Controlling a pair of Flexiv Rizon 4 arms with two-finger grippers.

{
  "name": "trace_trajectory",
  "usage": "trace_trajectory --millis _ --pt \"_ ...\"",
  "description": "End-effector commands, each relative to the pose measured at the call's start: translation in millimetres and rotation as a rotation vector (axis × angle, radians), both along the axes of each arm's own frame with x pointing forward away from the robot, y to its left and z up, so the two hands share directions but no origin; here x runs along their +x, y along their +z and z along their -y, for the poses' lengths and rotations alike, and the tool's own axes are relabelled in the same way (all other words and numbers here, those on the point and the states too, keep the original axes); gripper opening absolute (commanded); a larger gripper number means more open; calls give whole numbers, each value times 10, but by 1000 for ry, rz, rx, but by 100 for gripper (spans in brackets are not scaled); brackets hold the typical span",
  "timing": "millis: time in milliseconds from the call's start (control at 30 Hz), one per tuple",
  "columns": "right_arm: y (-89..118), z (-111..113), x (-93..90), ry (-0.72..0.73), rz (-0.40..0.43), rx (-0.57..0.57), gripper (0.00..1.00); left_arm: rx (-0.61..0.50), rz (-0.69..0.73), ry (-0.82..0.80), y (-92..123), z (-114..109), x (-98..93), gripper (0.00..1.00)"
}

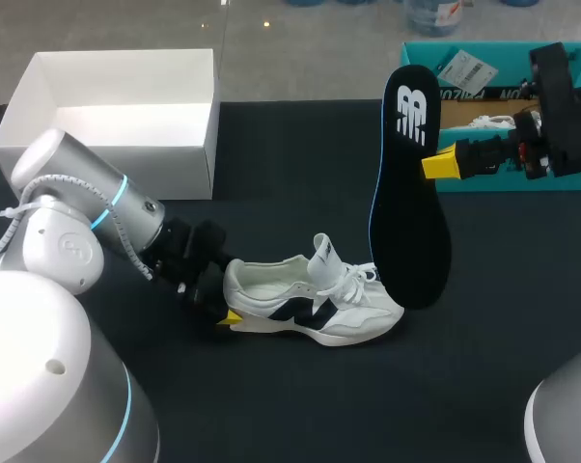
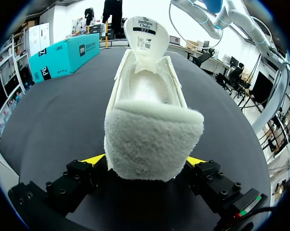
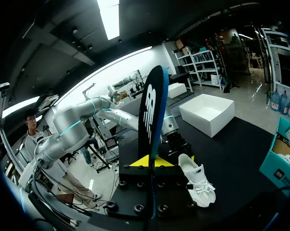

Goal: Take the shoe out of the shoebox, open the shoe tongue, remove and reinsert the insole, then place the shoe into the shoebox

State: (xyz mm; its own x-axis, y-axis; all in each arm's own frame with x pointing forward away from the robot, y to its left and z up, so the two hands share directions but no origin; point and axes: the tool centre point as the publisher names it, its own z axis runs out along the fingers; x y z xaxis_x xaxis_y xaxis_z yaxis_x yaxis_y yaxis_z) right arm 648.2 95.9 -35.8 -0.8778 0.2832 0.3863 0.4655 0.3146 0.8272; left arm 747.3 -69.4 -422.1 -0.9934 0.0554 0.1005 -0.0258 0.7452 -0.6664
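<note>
Left wrist view: the left claw (image 2: 145, 162) is closed on the heel of the white shoe (image 2: 147, 91), with one yellow tip pressed against each side. The shoe rests on its sole on the dark table (image 2: 53, 120), toe pointing away and tongue (image 2: 146, 31) raised upright. Head view: the right claw (image 1: 437, 164), entering from the right, is clamped on the edge of the black insole (image 1: 406, 231) and holds it upright. The insole's lower end is over or against the shoe's toe; which cannot be told. A stretch of dark table separates the shoe from the open white shoebox (image 1: 126, 169) at the far left. A teal box (image 1: 508, 50) stands at the far right.
</note>
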Motion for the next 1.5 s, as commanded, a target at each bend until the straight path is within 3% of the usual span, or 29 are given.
trace_trajectory --millis 33,700,933,1500 --pt "-4 -22 26 3 -2 -2 0 2 1 0 -4 -1 -7 100" --pt "-4 -22 26 3 -2 -2 0 106 61 15 183 -68 -75 100" --pt "-4 -22 26 3 -2 -2 0 270 88 -8 351 -38 -41 100" --pt "-4 -22 26 3 -2 -2 0 464 124 -78 641 37 22 100"
